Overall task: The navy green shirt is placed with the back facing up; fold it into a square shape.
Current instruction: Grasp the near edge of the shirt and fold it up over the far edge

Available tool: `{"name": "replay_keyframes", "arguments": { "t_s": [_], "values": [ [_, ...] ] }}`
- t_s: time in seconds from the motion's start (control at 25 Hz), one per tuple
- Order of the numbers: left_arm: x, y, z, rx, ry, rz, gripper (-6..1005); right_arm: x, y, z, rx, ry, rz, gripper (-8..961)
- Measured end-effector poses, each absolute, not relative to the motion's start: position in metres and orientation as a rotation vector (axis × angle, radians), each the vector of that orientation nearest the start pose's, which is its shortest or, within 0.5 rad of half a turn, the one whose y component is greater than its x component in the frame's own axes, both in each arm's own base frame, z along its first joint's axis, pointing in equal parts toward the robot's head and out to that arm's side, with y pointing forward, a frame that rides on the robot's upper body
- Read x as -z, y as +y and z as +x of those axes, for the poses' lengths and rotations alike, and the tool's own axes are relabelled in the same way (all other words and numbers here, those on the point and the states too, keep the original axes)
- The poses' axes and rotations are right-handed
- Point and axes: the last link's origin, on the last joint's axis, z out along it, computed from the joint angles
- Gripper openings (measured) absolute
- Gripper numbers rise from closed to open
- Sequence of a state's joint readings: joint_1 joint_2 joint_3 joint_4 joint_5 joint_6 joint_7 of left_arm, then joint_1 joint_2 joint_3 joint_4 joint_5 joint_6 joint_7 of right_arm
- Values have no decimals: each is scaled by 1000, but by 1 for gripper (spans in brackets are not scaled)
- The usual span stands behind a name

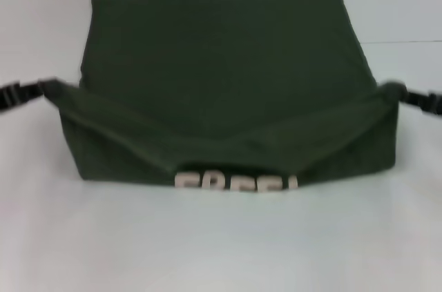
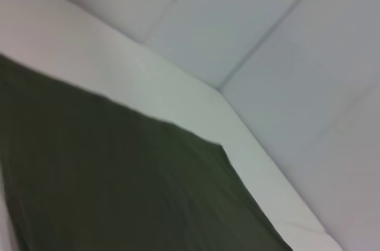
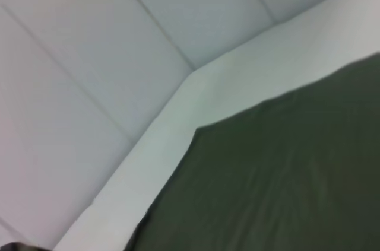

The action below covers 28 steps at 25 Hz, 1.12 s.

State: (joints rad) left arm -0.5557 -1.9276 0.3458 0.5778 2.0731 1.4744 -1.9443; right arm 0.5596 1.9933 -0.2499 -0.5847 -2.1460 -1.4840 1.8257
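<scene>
Showing head-view-only lettering (image 1: 235, 183), shirt (image 1: 221, 64)

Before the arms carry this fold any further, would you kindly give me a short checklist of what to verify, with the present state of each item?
1. Left gripper at the left corner of the navy green shirt: ok.
2. Right gripper at the right corner: ok.
3. Both corners raised level: ok, heights roughly match.
4. Lifted near edge taut between the corners: not ok, it sags in the middle above the cream lettering.
5. Far part flat on the white table: ok.
6. Grip firmness: cannot tell.
</scene>
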Motion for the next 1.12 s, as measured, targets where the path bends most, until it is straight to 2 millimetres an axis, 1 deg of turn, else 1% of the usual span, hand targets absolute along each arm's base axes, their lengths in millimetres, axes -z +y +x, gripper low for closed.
{"name": "replay_keyframes", "arguments": {
  "t_s": [0.04,0.08,0.12,0.28,0.32,0.36,0.44,0.6,0.72,0.8,1.0,1.12],
  "values": [
    [-90,369,-311,890,-1391,-2124,21,-66,361,311,-885,1327,-2162,80],
    [-91,387,-306,884,-1360,-2076,21,-67,371,307,-874,1313,-2150,80],
    [-91,387,-306,884,-1360,-2076,21,-67,379,304,-864,1301,-2141,80],
    [-88,417,-294,873,-1306,-2007,22,-68,411,289,-797,1238,-2107,81],
    [-88,420,-292,871,-1299,-2000,22,-68,419,286,-776,1226,-2097,81],
    [-85,429,-288,866,-1276,-1978,22,-67,425,283,-758,1216,-2088,81],
    [-80,440,-282,850,-1250,-1952,22,-66,439,277,-718,1192,-2070,81],
    [-67,456,-274,794,-1205,-1910,23,-61,457,265,-657,1146,-2045,82],
    [-55,461,-273,752,-1177,-1869,23,-51,464,262,-627,1134,-2025,82],
    [-46,460,-276,725,-1166,-1837,23,-44,466,264,-609,1132,-2001,82],
    [-27,456,-287,659,-1161,-1784,24,-22,463,273,-583,1146,-1941,83],
    [-19,454,-292,630,-1145,-1772,24,-12,460,277,-558,1147,-1922,83]
  ]
}}
